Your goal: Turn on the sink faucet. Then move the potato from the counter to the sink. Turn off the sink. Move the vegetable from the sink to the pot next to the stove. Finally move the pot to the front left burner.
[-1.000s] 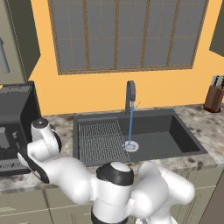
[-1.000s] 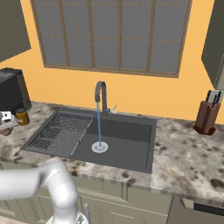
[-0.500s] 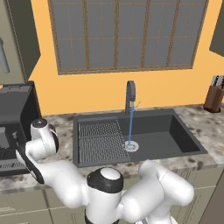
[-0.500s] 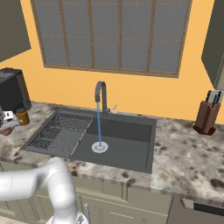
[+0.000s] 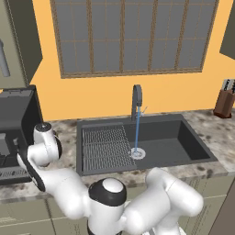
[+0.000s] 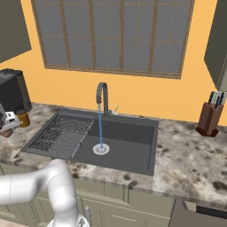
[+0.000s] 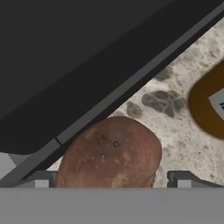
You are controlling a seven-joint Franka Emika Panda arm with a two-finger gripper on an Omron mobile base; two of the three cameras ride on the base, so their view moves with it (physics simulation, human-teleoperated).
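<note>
brown potato (image 7: 109, 153), speckled grey counter (image 7: 175, 127)

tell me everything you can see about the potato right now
The potato is a rounded, reddish-brown lump with a rough, speckled skin and a few small dark eyes. It lies on the speckled stone counter, close beside the base of a dark appliance. The gripper hangs over it, jaws wide open, one fingertip on each side; its lower part is hidden.

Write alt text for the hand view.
A brown potato lies on the speckled counter between the open claw's fingertips, beside a dark appliance. A brown round object sits at the right edge.
</note>
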